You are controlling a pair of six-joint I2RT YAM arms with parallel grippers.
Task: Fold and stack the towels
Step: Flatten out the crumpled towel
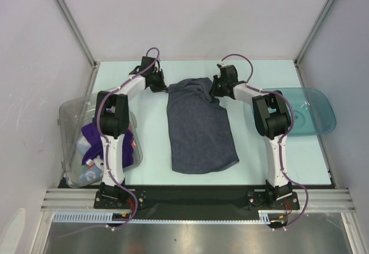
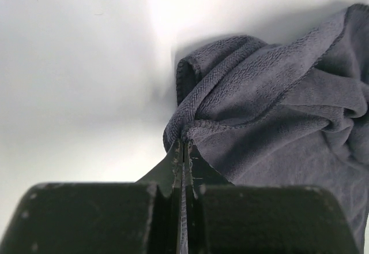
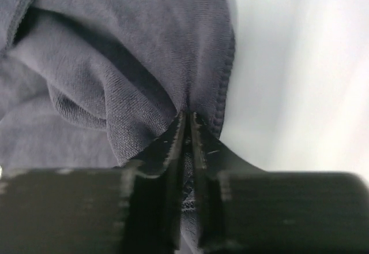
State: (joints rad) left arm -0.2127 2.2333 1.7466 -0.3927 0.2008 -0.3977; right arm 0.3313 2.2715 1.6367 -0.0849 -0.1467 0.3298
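Okay, left gripper [image 1: 161, 86]: its jaws are pressing flat together and pinching a hemmed corner of the dark grey towel [image 1: 199, 130] right at the tips. In the wrist view the fabric is bunching up just past the tips and spreading off to their right.

Right gripper [image 1: 215, 89]: this one is clamping too, with the jaws almost meeting and a thin fold of the same towel squeezed between them. The cloth is billowing ahead of the tips and off to their left, and the stitched edge is running just to their right.

Dark grey towel: it's hanging on between the two grippers at its far end, one corner in each. That far edge is crumpling a bit in the middle. The rest is lying spread out on the table [image 1: 150, 144], trailing back from the tips toward the arm bases. Can't tell whether the pinched corners are lifting off the surface.

Clear bin [image 1: 72, 112]: it's sitting on the outer side of the left arm, well behind the left gripper.

Purple towel [image 1: 92, 134]: it's lying crumpled inside the bin, well apart from the left gripper and partly hiding behind that arm. Other stuff is in there too, but I can't make it out.

Teal tray [image 1: 320, 112]: it's resting on the outer side of the right arm, well off from the right gripper.
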